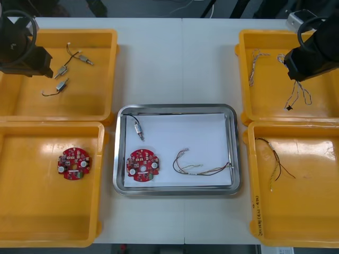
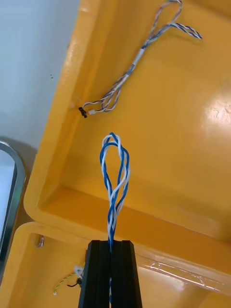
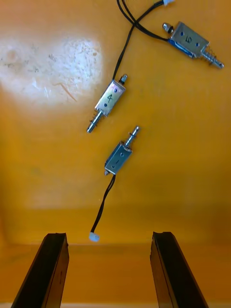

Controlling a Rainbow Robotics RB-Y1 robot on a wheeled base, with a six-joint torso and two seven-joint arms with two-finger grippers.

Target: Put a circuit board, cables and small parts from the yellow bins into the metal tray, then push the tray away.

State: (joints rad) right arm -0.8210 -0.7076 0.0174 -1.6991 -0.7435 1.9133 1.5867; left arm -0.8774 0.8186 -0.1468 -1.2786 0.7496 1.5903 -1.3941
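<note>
My right gripper (image 2: 110, 246) is shut on a twisted blue and white cable (image 2: 114, 183), lifted over the far right yellow bin (image 1: 265, 114); the cable (image 1: 297, 95) dangles below the arm. A second blue and white cable (image 2: 139, 57) lies on that bin's floor (image 1: 253, 66). The metal tray (image 1: 121, 182) holds a red circuit board (image 1: 142, 165), a small metal part (image 1: 139, 129) and a red and yellow cable (image 1: 196, 166). My left gripper (image 3: 109, 269) hangs open over the far left bin (image 1: 95, 111), above three small metal parts (image 3: 118, 159).
Another red circuit board (image 1: 74, 163) lies in the near left bin (image 1: 32, 233). A black, red and yellow cable (image 1: 273, 159) lies in the near right bin (image 1: 318, 233). Bare table lies beyond the tray, between the far bins.
</note>
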